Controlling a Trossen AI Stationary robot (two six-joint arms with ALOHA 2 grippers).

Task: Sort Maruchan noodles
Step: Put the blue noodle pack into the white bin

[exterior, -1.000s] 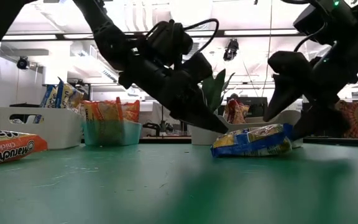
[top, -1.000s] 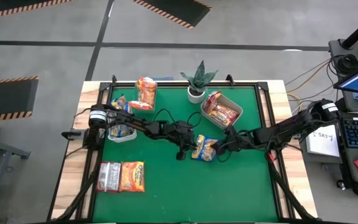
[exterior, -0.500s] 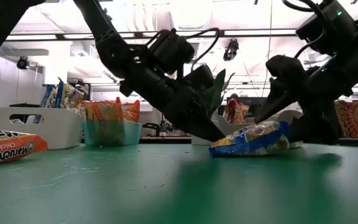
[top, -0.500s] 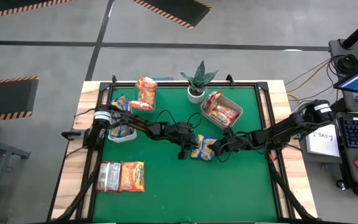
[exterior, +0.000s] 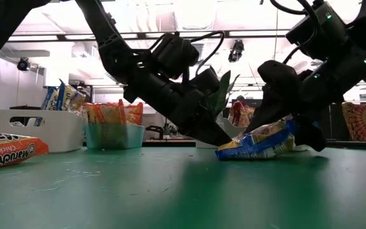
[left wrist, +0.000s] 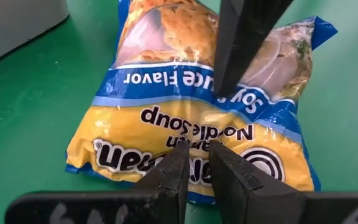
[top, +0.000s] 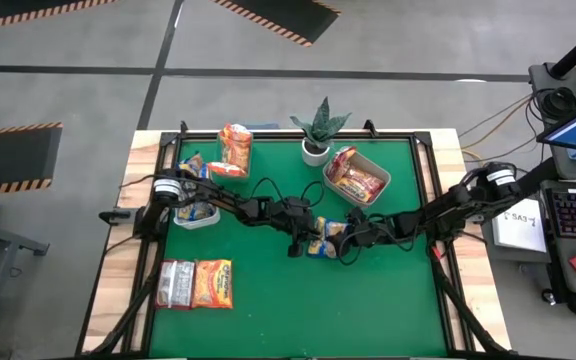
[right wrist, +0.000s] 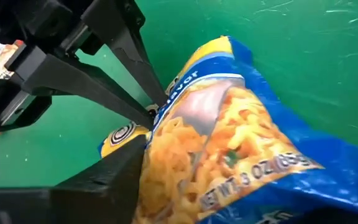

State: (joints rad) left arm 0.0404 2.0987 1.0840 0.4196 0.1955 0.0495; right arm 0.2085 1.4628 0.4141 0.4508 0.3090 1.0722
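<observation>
Lying near the middle of the green felt-covered table [top: 368,290], a yellow-and-blue plastic noodle packet [top: 325,238] has both dark arms meeting over it. From nine o'clock the left gripper [top: 296,245] reaches in with its two fingers [left wrist: 180,168] pressed almost together, their tips resting on the packet's yellow end without pinching it. From three o'clock the right gripper [top: 346,240] straddles the blue end of the same packet, its fingers [right wrist: 114,171] spread to either side of the wrapper, and the low view shows that end tilted up off the felt while the yellow end stays down; whether those fingers already squeeze the packet cannot be told. At about one o'clock from the packet sits a grey rectangular bin [top: 376,178] with red-and-orange packets [top: 353,180] inside, and just beside it, toward twelve, a small green spiky plant in a white pot [top: 316,135]. Toward ten and eleven o'clock stand a white bin [top: 194,214] with yellow-and-blue packets and a clear-teal bin [top: 232,160] stuffed with orange ones. Down at eight o'clock, flat on the felt and touching side by side, lie a silvery-grey packet [top: 175,283] and an orange packet [top: 213,283].
</observation>
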